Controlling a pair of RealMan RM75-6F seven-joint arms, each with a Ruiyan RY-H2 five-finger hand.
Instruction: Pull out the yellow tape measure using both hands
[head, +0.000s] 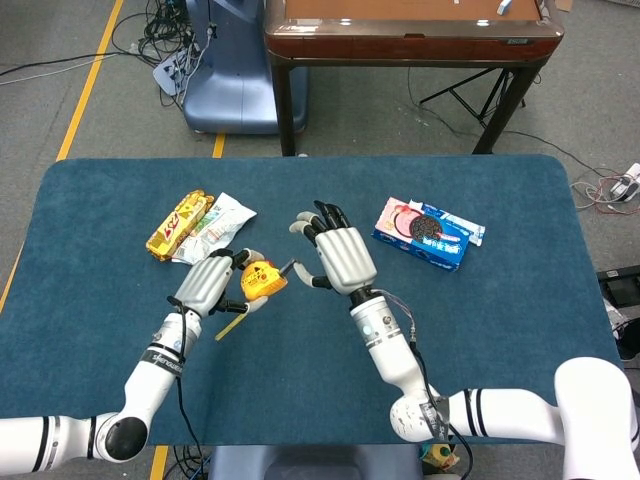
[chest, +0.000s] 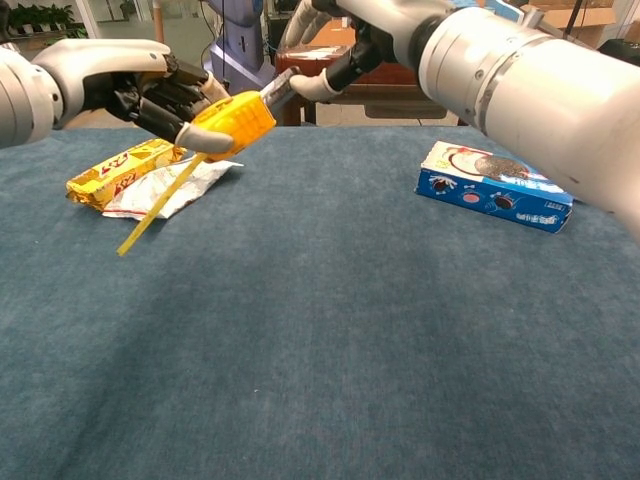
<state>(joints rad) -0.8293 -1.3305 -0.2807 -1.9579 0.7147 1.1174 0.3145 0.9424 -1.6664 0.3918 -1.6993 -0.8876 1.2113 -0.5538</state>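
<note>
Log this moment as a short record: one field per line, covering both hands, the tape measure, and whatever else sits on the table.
left hand: grips the yellow tape measure above the table
right hand: thumb hooks the tape's end tab beside the case
yellow strap: hangs from the case
left of table: yellow snack bar, white wrapper
right of table: blue cookie box

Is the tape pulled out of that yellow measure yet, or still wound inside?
Barely out. The left hand holds the yellow tape measure; the right thumb hooks a short tape tip just clear of it.
</note>
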